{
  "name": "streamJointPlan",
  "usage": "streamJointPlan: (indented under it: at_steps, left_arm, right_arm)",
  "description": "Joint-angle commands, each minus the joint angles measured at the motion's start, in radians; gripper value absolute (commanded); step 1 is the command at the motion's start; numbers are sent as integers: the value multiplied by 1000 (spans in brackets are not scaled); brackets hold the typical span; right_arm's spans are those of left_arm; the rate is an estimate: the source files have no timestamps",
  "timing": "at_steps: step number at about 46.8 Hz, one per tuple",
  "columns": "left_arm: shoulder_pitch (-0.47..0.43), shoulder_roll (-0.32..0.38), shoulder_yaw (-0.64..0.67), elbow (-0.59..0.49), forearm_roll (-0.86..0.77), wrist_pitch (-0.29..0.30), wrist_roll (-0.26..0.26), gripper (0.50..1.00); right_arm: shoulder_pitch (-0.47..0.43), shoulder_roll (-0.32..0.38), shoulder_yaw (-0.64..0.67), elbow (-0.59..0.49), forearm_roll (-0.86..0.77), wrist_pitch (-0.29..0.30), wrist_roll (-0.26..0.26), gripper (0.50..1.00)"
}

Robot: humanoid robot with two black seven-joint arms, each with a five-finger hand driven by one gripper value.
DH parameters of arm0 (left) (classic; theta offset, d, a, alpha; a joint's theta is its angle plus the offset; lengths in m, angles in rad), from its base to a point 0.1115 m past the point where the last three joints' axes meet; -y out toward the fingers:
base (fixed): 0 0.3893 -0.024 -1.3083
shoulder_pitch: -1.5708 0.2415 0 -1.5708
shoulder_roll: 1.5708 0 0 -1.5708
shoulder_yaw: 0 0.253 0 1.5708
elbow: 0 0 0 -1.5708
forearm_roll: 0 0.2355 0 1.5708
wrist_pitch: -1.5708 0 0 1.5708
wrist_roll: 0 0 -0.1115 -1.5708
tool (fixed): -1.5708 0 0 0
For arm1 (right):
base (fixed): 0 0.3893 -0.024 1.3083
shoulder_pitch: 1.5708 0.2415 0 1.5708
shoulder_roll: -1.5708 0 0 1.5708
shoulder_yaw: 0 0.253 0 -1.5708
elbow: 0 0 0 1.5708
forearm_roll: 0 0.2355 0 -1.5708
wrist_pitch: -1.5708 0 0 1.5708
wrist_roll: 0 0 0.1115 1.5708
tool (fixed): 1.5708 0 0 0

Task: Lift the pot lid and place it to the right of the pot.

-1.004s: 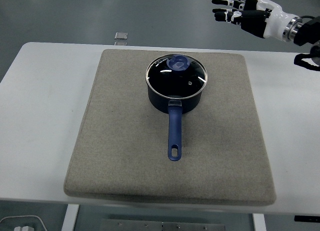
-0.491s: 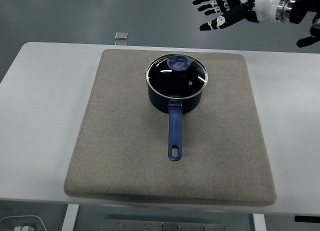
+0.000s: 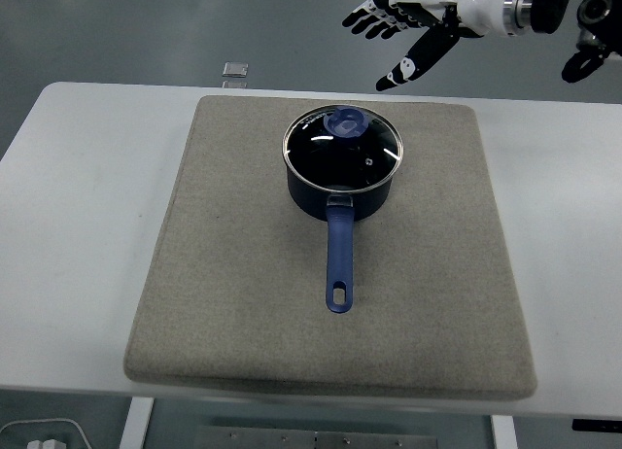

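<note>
We see only part of the right hand [image 3: 418, 26]: its wrist and arm run off the picture's top right, behind the fingers [image 3: 374, 17], and the fingertips look slightly smeared. Below the thumb, the pot lid [image 3: 342, 150] is dark glass with glare, so we cannot tell what the pot [image 3: 340, 191] holds. Far left of the fingers, a small clear object [image 3: 234, 74] beyond the table [image 3: 78, 177] is too small to identify.

mat [image 3: 243, 303] bare right of pot [image 3: 342, 182] — only its handle [image 3: 339, 259] juts forward.
</note>
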Motion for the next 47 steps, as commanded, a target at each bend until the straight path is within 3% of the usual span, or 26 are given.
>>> streamJointPlan:
  at_steps: [1, 22, 47]
  left_arm:
    - [0, 0, 0, -1, 0, 0, 0, 1000]
    - [0, 0, 0, 0, 0, 0, 0, 1000]
    - [0, 0, 0, 0, 0, 0, 0, 1000]
  right_arm:
    - [1, 25, -6, 0, -41, 0, 0, 913]
    - [0, 100, -66, -3, -232, -15, 0, 911]
    - [-14, 137, -107, -12, -319, -94, 2, 897]
